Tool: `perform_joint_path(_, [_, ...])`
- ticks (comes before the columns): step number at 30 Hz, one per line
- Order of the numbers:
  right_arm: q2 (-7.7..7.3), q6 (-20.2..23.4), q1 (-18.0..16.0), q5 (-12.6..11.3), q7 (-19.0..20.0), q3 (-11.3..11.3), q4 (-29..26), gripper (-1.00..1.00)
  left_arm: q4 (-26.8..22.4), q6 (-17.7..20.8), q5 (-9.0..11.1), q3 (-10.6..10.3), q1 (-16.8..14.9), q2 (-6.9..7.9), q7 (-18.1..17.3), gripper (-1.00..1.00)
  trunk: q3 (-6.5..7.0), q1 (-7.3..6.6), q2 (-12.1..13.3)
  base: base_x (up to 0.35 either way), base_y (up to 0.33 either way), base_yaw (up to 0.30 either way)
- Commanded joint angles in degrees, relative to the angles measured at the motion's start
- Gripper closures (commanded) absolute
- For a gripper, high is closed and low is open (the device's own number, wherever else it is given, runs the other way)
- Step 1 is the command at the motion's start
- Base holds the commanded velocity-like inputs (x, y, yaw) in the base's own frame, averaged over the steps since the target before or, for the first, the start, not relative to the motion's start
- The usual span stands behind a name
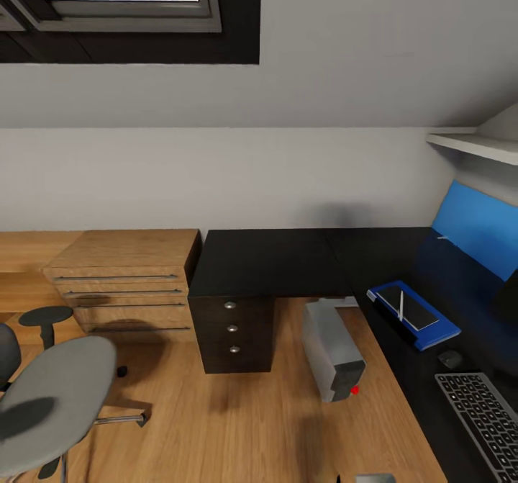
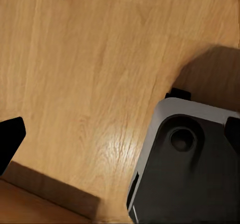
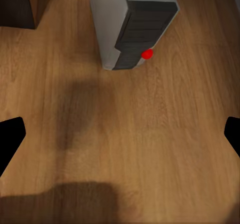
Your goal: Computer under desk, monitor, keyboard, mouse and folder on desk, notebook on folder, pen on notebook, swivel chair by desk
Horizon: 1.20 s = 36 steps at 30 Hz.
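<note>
The computer (image 1: 332,350), a boxy light grey tower with a darker stepped front and a red dot near its lower corner, is standing on the light wood floor (image 1: 237,425) in the knee space of the L-shaped worktop (image 1: 280,260), whose glossy black top is reflecting its blue back panel. Beside the computer, dark drawers (image 1: 232,328) with round silver knobs are sitting under the worktop.

On the worktop's right wing, the bright blue folder (image 1: 415,314) is lying flat with the thin dark grey notebook (image 1: 409,307) on it and the slim white pen (image 1: 401,305) across the notebook. Just nearer, the small rounded mouse (image 1: 450,358) is sitting apart from the folder, and the black keyboard (image 1: 485,422) with greyish keys is lying in front of it. The swivel chair (image 1: 54,396), with its smooth grey seat, is standing on the floor well left of the worktop, in front of a light-wood dresser (image 1: 126,278).

In the right wrist view, the right gripper (image 3: 120,136) is spread wide and grasping nothing, its black fingertips (image 3: 10,136) hanging above bare floor, with the computer (image 3: 132,23) ahead and apart. The left gripper (image 2: 120,136) is likewise released over the floor, above the robot's grey base (image 2: 185,169).
</note>
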Motion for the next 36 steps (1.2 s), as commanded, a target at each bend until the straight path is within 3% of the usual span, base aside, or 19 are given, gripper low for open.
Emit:
perform_joint_path(1, [-0.18,-0.2,-0.1,-0.5,0.1,0.5,0.3,-1.0,1.0,1.3,0.4,-0.5,-0.1,-0.22,-1.7,-1.0,0.08,-0.2,0.3,0.0,0.0,0.0])
perform_joint_path(5, [-0.43,-0.3,0.0,-0.5,0.4,0.5,2.5,-1.0,2.5,3.1,0.4,-0.5,0.0,-0.49,-4.7,-1.0,0.8,-1.08,1.9,0.0,0.0,0.0])
perform_joint_path(10, [-0.62,-1.1,1.1,-0.5,0.5,0.5,3.8,-1.0,2.9,2.3,0.4,-0.5,0.1,-0.66,-5.7,-1.0,1.69,-2.17,3.9,0.0,0.0,0.0])
perform_joint_path(12, [-1.0,-2.6,3.2,-0.5,0.6,0.5,4.1,-1.0,3.0,0.8,0.4,-0.5,0.8,-0.73,-6.0,-1.0,2.05,-2.61,4.7,0.0,0.0,0.0])
perform_joint_path(13, [-1.9,-7.1,6.3,-0.5,0.6,0.5,4.3,-1.0,3.0,-2.4,0.4,-0.5,3.1,-0.77,-6.2,-1.0,2.23,-2.83,5.1,0.0,0.0,0.0])
perform_joint_path(16, [-2.28,-10.2,7.3,-0.5,0.6,0.5,4.4,-1.0,3.0,-5.3,0.4,-0.5,4.6,-0.78,-6.4,-1.0,2.41,-3.05,5.5,0.0,0.0,0.0])
perform_joint_path(20, [-2.86,-15.7,9.5,-0.5,0.6,0.5,4.4,-1.0,2.9,-15.4,0.4,-0.5,8.9,-0.96,-6.6,-1.0,2.41,-3.05,5.5,0.0,0.0,0.05])
perform_joint_path(23, [-2.96,-18.0,10.5,-0.5,0.5,0.6,4.4,-1.0,2.8,-19.5,0.4,-0.5,10.1,-1.16,-6.6,-1.0,2.44,-3.05,5.5,0.0,0.0,0.17])
perform_joint_path(28, [-2.99,-22.2,11.7,-0.5,0.4,0.6,4.4,-1.0,2.8,-23.1,0.4,-0.5,10.9,-2.0,-6.7,-1.0,2.52,-3.05,5.5,0.0,0.0,0.24])
perform_joint_path(36, [-2.99,-24.5,12.0,-0.5,0.1,0.6,4.4,-1.0,2.8,-23.6,0.4,-0.5,11.0,-2.2,-6.6,-1.0,2.67,-3.05,5.5,0.0,0.0,0.264])
